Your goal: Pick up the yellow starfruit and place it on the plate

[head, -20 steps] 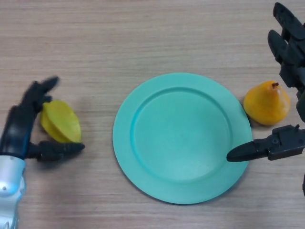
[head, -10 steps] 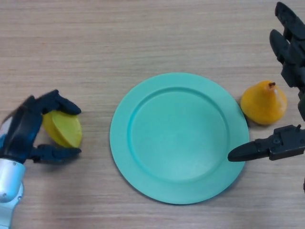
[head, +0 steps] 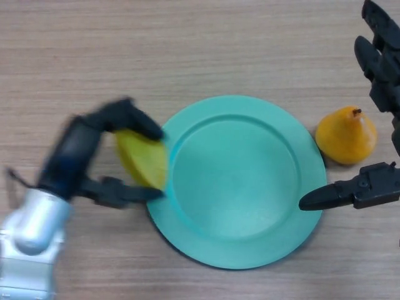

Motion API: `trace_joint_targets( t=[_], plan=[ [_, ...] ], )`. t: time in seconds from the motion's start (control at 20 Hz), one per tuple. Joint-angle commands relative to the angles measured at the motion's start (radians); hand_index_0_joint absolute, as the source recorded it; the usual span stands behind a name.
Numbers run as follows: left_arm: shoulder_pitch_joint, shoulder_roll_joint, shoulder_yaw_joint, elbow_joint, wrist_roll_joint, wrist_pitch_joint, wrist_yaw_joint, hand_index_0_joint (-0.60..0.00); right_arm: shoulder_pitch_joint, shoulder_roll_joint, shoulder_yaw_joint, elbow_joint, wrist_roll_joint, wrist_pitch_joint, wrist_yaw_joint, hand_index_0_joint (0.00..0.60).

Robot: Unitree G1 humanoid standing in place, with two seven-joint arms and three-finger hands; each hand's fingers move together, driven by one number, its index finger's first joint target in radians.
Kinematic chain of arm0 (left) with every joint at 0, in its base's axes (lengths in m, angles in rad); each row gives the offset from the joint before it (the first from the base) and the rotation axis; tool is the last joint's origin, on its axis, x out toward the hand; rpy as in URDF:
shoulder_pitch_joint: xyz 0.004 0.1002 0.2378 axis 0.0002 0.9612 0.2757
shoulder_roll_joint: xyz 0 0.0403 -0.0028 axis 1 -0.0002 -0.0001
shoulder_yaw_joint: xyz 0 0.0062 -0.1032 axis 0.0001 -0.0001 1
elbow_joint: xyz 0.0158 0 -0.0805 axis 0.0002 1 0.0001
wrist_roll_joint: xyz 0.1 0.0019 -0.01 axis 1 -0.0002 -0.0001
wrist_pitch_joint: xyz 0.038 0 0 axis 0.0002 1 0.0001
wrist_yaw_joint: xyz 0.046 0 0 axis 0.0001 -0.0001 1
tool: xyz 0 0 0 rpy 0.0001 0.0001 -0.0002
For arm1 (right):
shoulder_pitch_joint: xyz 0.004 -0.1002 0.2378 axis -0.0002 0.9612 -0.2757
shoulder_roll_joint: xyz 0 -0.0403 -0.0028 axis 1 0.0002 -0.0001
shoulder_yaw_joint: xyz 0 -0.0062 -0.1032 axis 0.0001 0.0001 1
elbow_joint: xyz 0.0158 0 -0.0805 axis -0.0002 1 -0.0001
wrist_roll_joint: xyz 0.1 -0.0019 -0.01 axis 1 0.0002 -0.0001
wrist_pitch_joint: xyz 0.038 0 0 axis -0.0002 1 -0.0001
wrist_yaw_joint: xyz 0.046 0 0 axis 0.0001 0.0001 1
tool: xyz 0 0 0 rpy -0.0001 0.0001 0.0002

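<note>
Gripping the yellow starfruit (head: 142,158), your left hand (head: 94,156) pinches it between dark fingers curled over its top and a thumb beneath. You see the fruit as a smooth, waxy wedge with a ridged edge, held at the left rim of the plate (head: 237,247) and overlapping that rim. Note the plate's form: round, matte turquoise, with a broad flat lip around a shallow recessed centre. Your right hand (head: 375,187) shows at the right edge, fingers spread and holding nothing, its pointed thumb tip just over the plate's right rim. Between those fingers and thumb a yellow-orange pear (head: 345,135), smooth-skinned with a short brown stem, stands on the pale wood-grain worktop (head: 187,44), just beside the plate.
</note>
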Motion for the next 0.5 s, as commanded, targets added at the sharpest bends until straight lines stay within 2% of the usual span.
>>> trace_joint_targets(
  t=[0.05,0.15,0.2,0.3,0.4,0.5],
  plan=[
    [-0.029,0.0,0.025,-0.092,-0.105,-0.008,-0.012,-0.6,-0.013,-0.018,-0.051,-0.066,0.046,-0.109,-0.038,0.0],
    [-0.041,-0.013,-0.018,-0.039,-0.088,-0.079,-0.056,-0.6,-0.013,-0.02,-0.062,-0.064,0.057,-0.108,-0.04,0.0],
    [-0.066,-0.022,-0.033,0.042,-0.045,-0.192,-0.055,-0.6,-0.011,-0.021,-0.066,-0.066,0.064,-0.106,-0.044,0.0],
    [-0.113,-0.041,-0.043,0.154,-0.012,-0.308,-0.029,-0.6,-0.009,-0.023,-0.07,-0.069,0.062,-0.107,-0.045,0.0],
    [-0.15,-0.053,-0.054,0.23,-0.025,-0.321,-0.01,-0.6,-0.01,-0.025,-0.069,-0.065,0.048,-0.116,-0.047,0.0],
    [-0.186,-0.057,-0.066,0.265,-0.095,-0.266,0.005,-0.6,-0.012,-0.024,-0.069,-0.063,0.043,-0.112,-0.044,0.0]
  ],
)
